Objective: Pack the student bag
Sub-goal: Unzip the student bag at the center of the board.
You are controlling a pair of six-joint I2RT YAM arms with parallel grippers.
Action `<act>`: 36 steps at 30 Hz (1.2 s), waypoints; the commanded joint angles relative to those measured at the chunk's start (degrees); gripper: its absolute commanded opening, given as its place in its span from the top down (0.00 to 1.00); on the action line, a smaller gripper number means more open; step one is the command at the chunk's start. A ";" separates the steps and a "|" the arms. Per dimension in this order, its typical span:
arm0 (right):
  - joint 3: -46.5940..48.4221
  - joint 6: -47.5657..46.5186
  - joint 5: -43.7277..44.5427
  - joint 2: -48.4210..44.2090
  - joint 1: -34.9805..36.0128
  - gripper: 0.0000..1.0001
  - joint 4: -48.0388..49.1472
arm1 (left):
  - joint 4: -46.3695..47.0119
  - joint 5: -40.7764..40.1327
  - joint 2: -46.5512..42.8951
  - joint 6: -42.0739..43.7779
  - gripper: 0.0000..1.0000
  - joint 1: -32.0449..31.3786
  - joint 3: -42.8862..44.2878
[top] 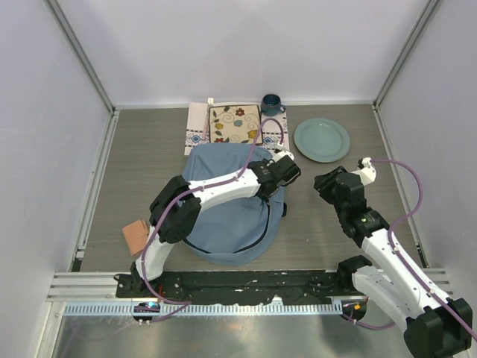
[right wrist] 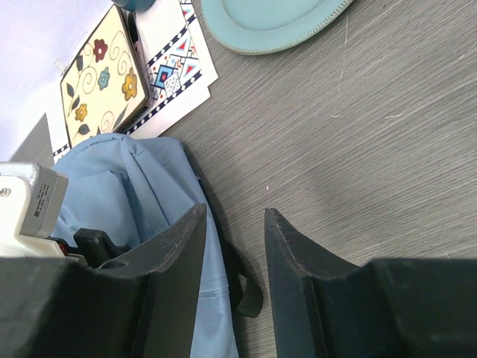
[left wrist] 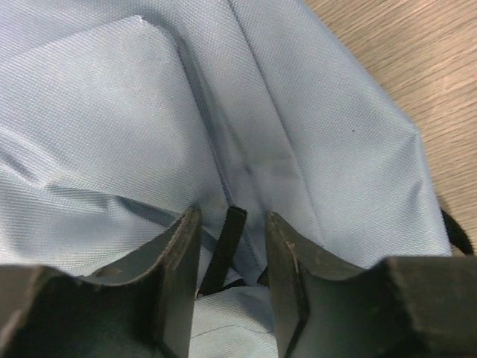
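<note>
From above, the left arm (top: 216,190) crosses the student bag's (top: 223,227) middle. What the black strap (left wrist: 226,242) fastens to I cannot make out. The left pincer (left wrist: 231,218) is partly spread, its fingers either side of that strap with a gap on both sides, low over the blue fabric at the bag's two o'clock corner. The right pincer (right wrist: 235,215) is partly spread too and empty, over bare table (top: 149,149) at the bag's three o'clock, near but apart. The bag lies mid-table.
</note>
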 commanded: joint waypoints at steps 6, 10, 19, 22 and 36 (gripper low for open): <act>0.10 -0.72 1.07 -0.26 -0.46 0.58 0.78 | -3.93 -4.51 0.87 2.32 0.74 -0.07 1.84; 0.01 -0.72 0.90 -0.09 -0.55 0.57 0.96 | -3.85 -4.16 0.69 2.15 0.89 -0.07 1.58; -0.07 -1.16 -1.82 0.53 -0.46 0.57 1.66 | -2.97 -3.10 -3.61 -1.36 1.00 0.10 0.79; -0.51 -1.68 -6.56 1.76 -0.38 0.57 3.41 | -3.49 -3.36 -6.33 -4.17 1.00 0.89 1.23; 1.50 -8.36 -42.33 11.07 0.50 0.58 18.36 | -2.88 0.06 -13.90 -14.38 1.00 5.11 -4.92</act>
